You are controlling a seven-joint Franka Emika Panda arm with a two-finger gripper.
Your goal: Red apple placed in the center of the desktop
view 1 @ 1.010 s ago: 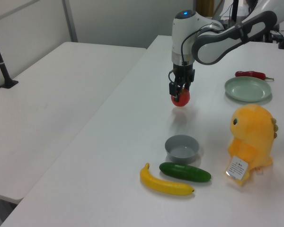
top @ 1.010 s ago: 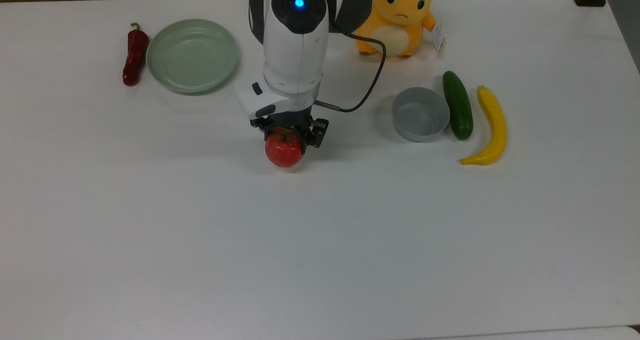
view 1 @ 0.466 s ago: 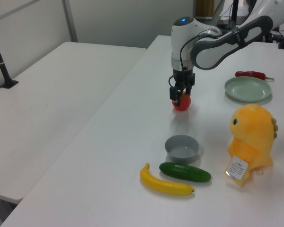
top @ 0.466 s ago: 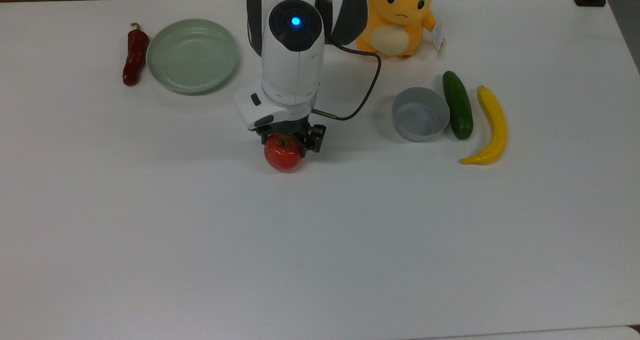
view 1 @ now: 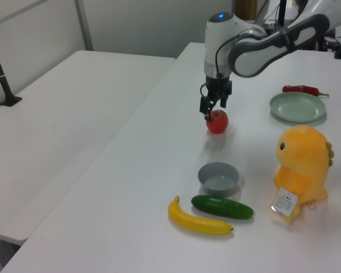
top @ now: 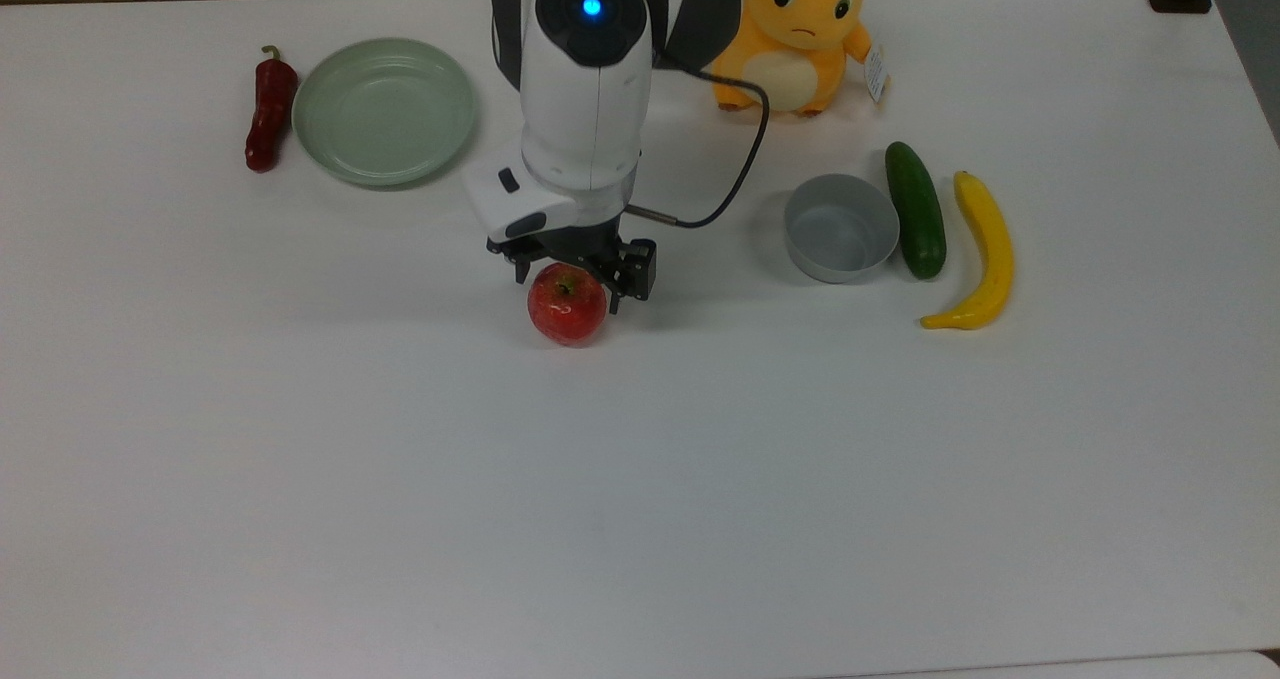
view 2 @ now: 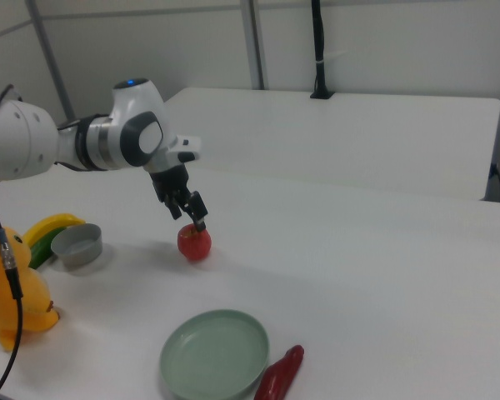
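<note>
The red apple point(top: 567, 305) is round and glossy, with pale speckles and a short brown stem pointing up, and it sits upright just left of the middle of the top view, in its upper half. It seems to rest on the white table point(top: 640, 479), though the contact itself is hard to make out. In the left view the red apple point(view 1: 217, 121) lies right of centre in the upper half; in the right view it point(view 2: 194, 242) lies left of centre.

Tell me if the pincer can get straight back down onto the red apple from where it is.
Probably yes. The pincer hangs open just above the red apple, which sits alone on the desktop, and nothing stands between them.
</note>
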